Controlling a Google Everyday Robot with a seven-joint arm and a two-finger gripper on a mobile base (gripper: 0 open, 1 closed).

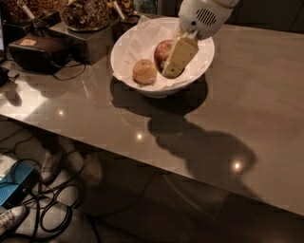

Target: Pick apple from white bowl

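Observation:
The white bowl (117,63), lined with crinkled white paper, stands on the brown table near its back edge. The red apple (160,49) is in the bowl's right half, held a little above the paper. My gripper (166,64) reaches down into the bowl from the upper right. One cream finger (179,56) lies against the apple's right side, and the other is hidden behind the apple. The gripper is shut on the apple. A paler yellow-orange apple (144,71) lies loose in the bowl to the left of it.
Dark containers of brown food (85,14) stand behind the bowl at the left. A black device (38,50) with a cable sits at the table's left. The table (266,95) stretches to the right. Cables (42,204) and a blue box (12,190) lie on the floor.

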